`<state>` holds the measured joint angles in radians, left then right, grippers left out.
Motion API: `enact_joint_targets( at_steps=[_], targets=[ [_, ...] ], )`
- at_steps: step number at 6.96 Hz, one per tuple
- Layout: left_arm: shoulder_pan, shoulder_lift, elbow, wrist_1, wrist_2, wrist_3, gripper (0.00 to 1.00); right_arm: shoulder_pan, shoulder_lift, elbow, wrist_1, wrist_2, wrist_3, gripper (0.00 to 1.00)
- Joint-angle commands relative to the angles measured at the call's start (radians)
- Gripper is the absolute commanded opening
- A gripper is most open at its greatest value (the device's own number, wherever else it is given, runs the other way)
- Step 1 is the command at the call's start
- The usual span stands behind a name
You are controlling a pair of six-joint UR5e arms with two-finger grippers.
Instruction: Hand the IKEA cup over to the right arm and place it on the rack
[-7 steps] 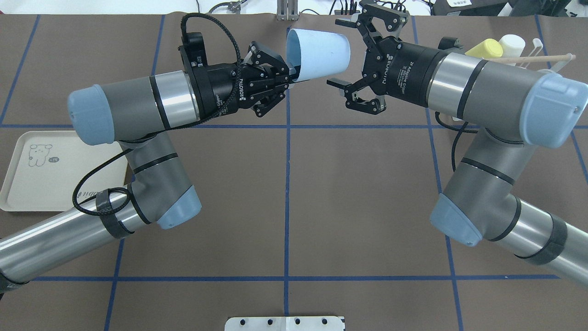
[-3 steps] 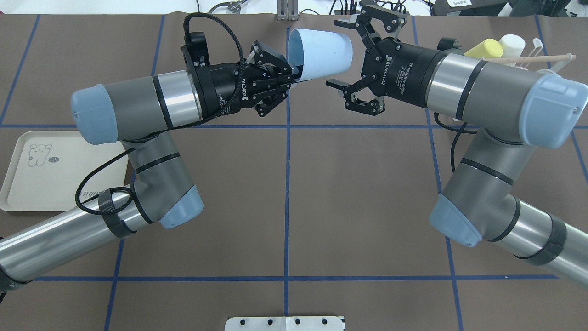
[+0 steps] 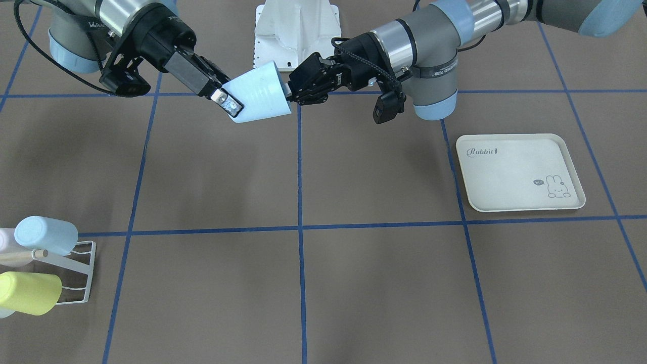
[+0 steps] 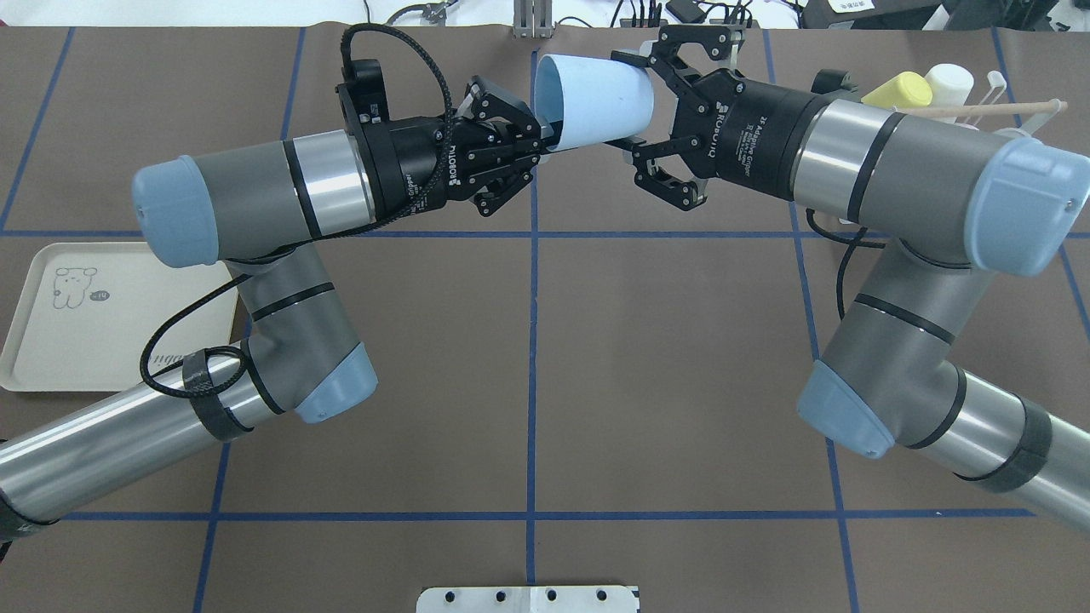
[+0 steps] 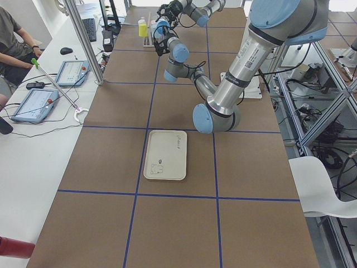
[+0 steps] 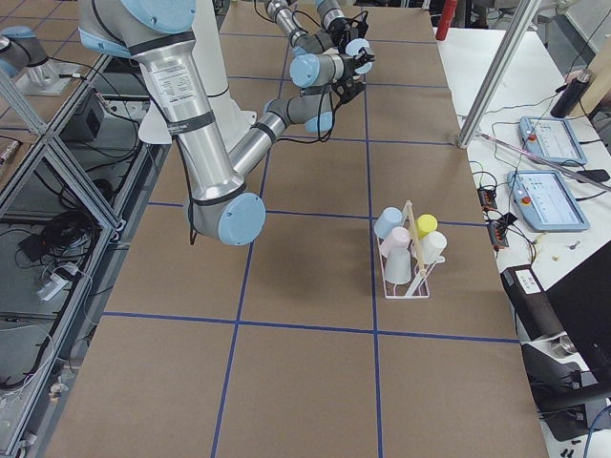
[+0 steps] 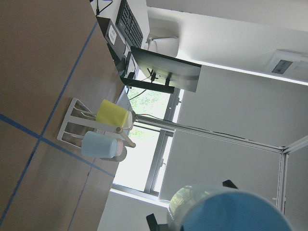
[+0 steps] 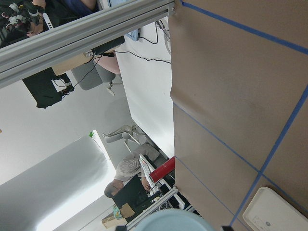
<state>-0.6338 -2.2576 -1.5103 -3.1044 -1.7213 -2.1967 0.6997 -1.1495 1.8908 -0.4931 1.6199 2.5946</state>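
Note:
The pale blue IKEA cup [image 4: 596, 98] hangs on its side above the table's far middle, and shows in the front view [image 3: 260, 96] too. My left gripper [image 4: 549, 136] is shut on the cup's rim, one finger inside the mouth. My right gripper [image 4: 634, 102] has its fingers on both sides of the cup's base, still closing; one pad [image 3: 227, 102] lies over the base in the front view. The white wire rack [image 3: 76, 273] with its wooden dowel stands at the table's right end [image 6: 406, 272] and holds several cups. It is partly hidden behind my right arm in the overhead view [image 4: 996, 94].
A cream rabbit-print tray [image 4: 51, 340] lies bare under my left arm's side, also in the front view [image 3: 505, 172]. The rack carries a yellow cup [image 3: 28, 293] and a blue cup [image 3: 45, 235]. The robot's white base plate [image 3: 295, 30] sits at the table's near edge.
My right gripper has stayed in place at the cup's base and its fingers have narrowed a little from wide open. My left gripper and the cup shifted slightly.

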Motion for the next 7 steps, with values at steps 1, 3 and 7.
enact_joint_targets(
  at_steps=[1, 3, 7],
  targets=[
    [0.000, 0.001, 0.011, 0.001, 0.000, 0.002, 0.55, 0.000, -0.003, -0.001, -0.001, 0.000, -0.005, 0.00],
    [-0.001, 0.001, 0.007, 0.001, 0.000, 0.003, 0.99, 0.001, -0.003, -0.001, -0.001, 0.000, -0.007, 0.00],
    [-0.017, 0.018, 0.013, 0.010, -0.007, 0.034, 0.99, 0.137, -0.137, -0.019, -0.024, -0.006, -0.438, 0.00]
  ],
)
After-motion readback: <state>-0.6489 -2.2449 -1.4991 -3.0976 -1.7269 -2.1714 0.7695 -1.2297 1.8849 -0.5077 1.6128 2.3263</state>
